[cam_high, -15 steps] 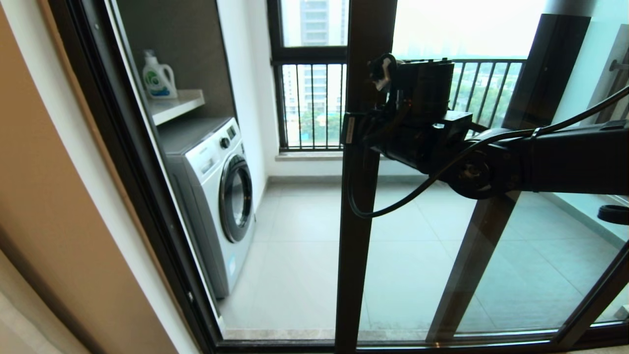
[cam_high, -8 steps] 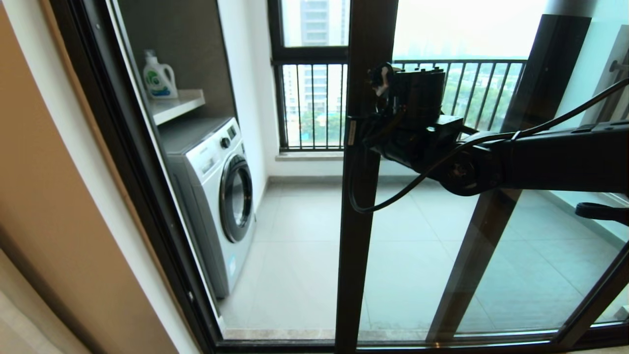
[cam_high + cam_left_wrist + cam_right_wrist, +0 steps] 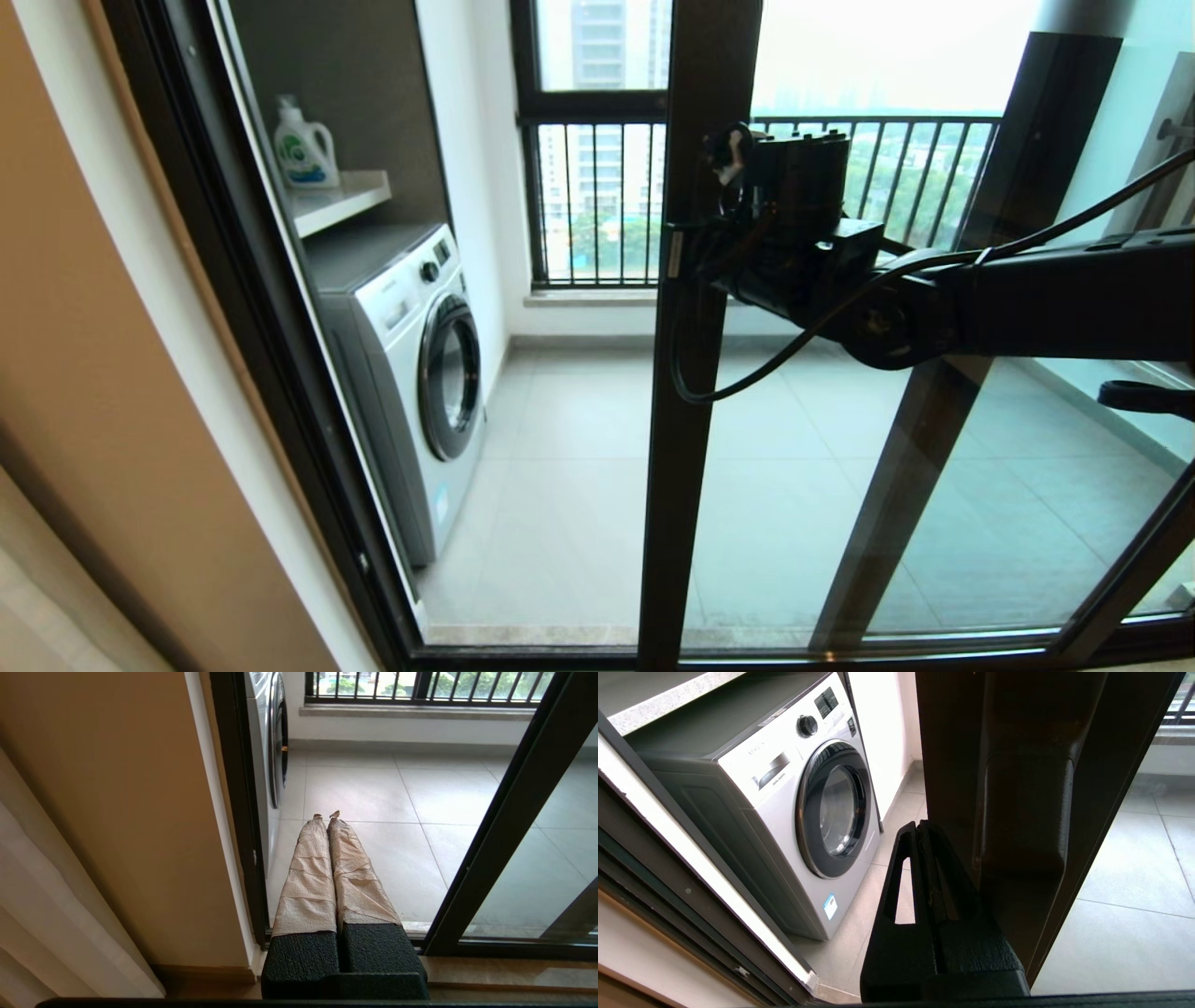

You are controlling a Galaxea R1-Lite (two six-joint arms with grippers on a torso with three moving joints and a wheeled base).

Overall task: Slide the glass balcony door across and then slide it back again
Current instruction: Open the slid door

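Your right gripper [image 3: 920,830], fingers pressed together, bears against the glass balcony door [image 3: 695,373] upright beside its handle [image 3: 1020,812]; push sideways steadily.

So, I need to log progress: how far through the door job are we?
Partly done: the glass balcony door stands part-way open, with the washing machine showing through the gap. In hand: the right tool, shut, sits against the upright beside the handle, and the upright has crept right over the last second, widening the gap. Left: finishing this slide, then sliding it back. The left tool hangs idle, low by the doorway.
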